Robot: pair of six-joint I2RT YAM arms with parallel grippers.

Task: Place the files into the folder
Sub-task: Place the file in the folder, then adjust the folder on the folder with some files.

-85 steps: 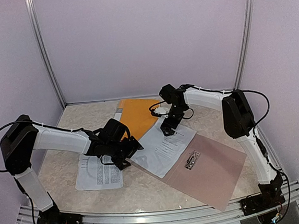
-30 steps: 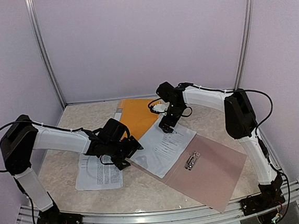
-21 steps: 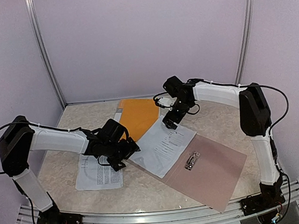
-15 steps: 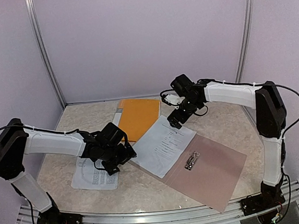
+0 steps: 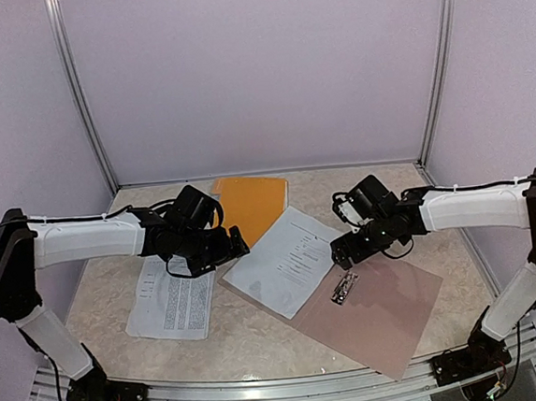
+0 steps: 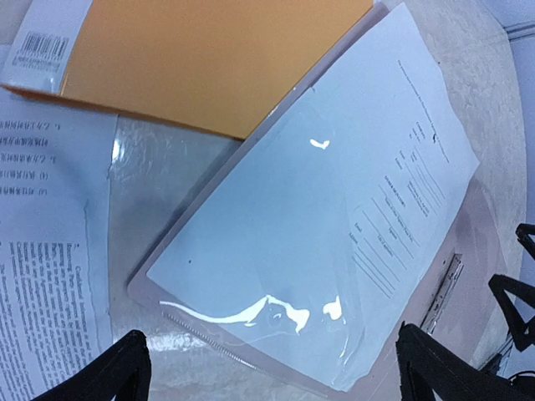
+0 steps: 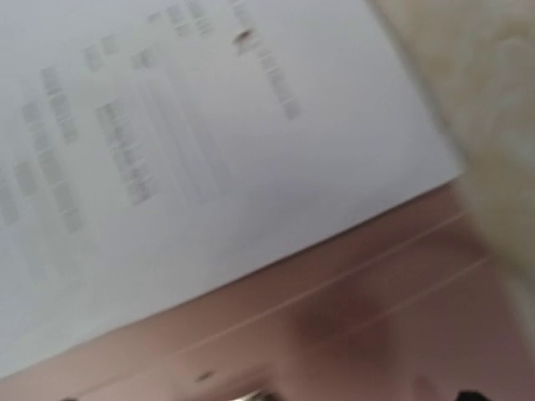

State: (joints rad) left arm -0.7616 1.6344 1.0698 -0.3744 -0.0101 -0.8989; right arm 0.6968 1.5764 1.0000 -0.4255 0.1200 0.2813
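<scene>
One of the files, a white sheet (image 5: 287, 258) in a glossy clear sleeve (image 6: 318, 217), lies on the left half of the open taupe folder (image 5: 383, 317), beside the metal clip (image 5: 346, 286). More files, printed sheets (image 5: 174, 303), lie on the table to the left. My left gripper (image 5: 225, 246) hovers open over the sheet's left edge, its black fingertips (image 6: 109, 376) wide apart with nothing between them. My right gripper (image 5: 345, 247) hangs open above the sheet's right edge near the clip. The right wrist view is blurred and shows the sheet (image 7: 167, 150) and folder (image 7: 376, 317).
An orange cover (image 5: 249, 202) with a barcode label lies at the back, its near corner beside the sheet. The marbled table (image 5: 390, 194) is walled by lilac panels with metal posts at the back corners.
The right arm swung from the sheet's far corner out to the right and nearer, over the clip. The left arm rose and drew back towards the orange cover. The left printed sheets shifted slightly.
</scene>
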